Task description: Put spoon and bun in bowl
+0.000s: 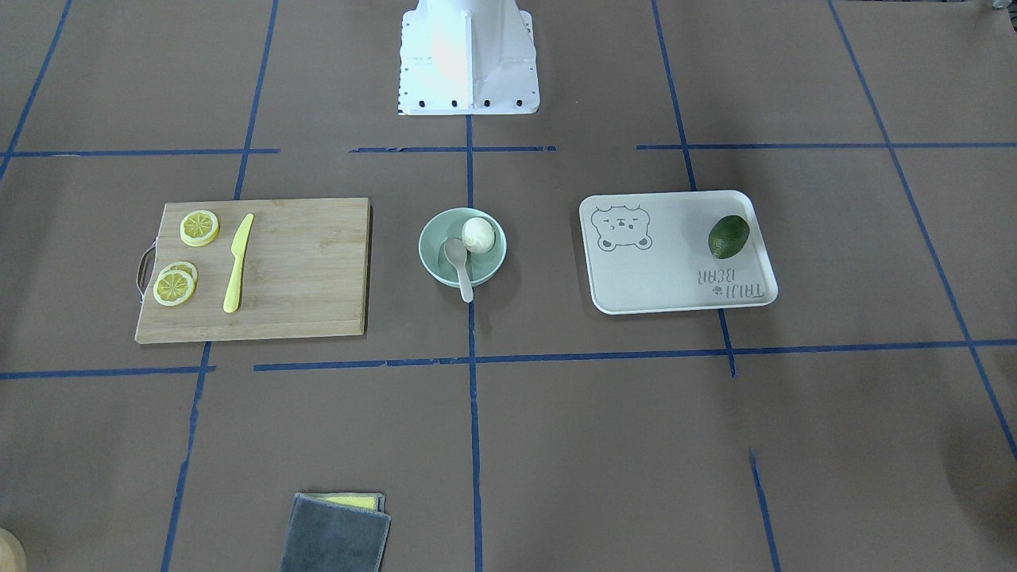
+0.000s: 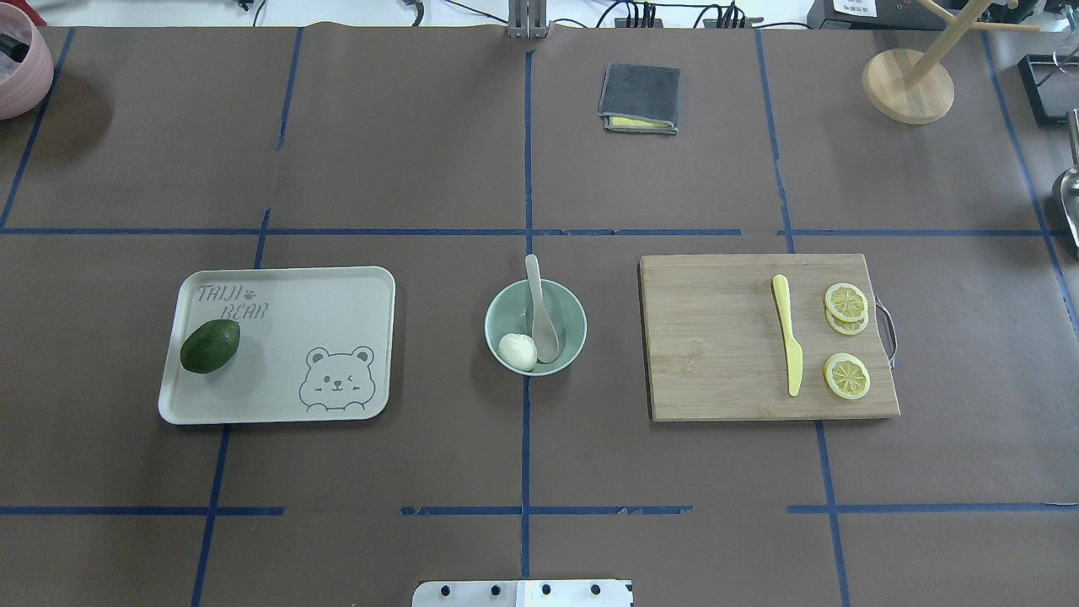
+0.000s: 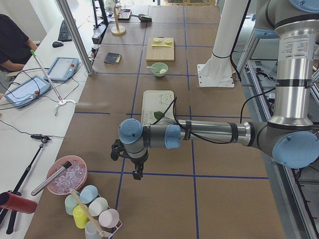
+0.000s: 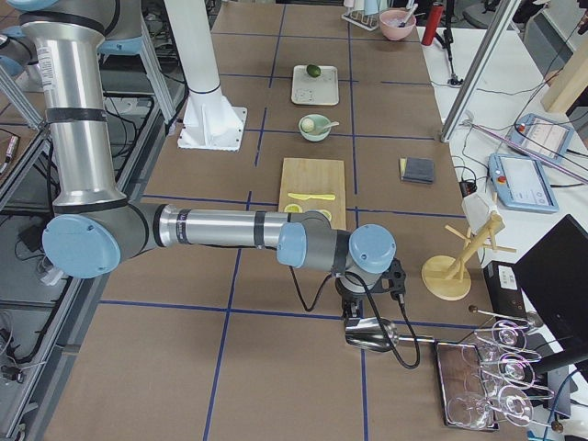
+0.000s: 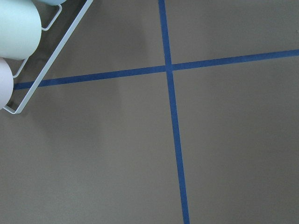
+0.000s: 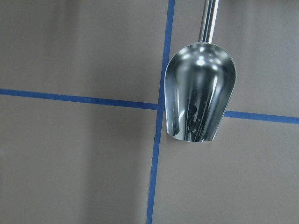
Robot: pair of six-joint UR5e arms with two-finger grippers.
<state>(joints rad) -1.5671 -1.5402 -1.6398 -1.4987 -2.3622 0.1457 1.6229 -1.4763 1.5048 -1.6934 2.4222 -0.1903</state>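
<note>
The pale mint-green bowl [image 1: 430, 248] stands at the table's middle; it also shows in the overhead view [image 2: 574, 324]. The white pleated bun [image 1: 478, 235] [image 2: 518, 351] lies inside it. The off-white spoon [image 1: 459, 268] [image 2: 539, 308] rests with its scoop in the bowl beside the bun and its handle over the rim. My left gripper [image 3: 135, 173] hangs far off at the table's left end, and my right gripper [image 4: 352, 317] at the right end. Both show only in the side views, so I cannot tell whether they are open or shut.
A cream bear tray [image 2: 337, 291] holds a dark green avocado [image 2: 210, 346]. A wooden cutting board [image 2: 716, 337] carries a yellow knife [image 2: 789, 346] and lemon slices [image 2: 846, 375]. A grey cloth [image 2: 640, 98] lies farther out. A metal scoop [image 6: 198, 100] lies under the right wrist; a cup rack [image 5: 28, 56] is near the left.
</note>
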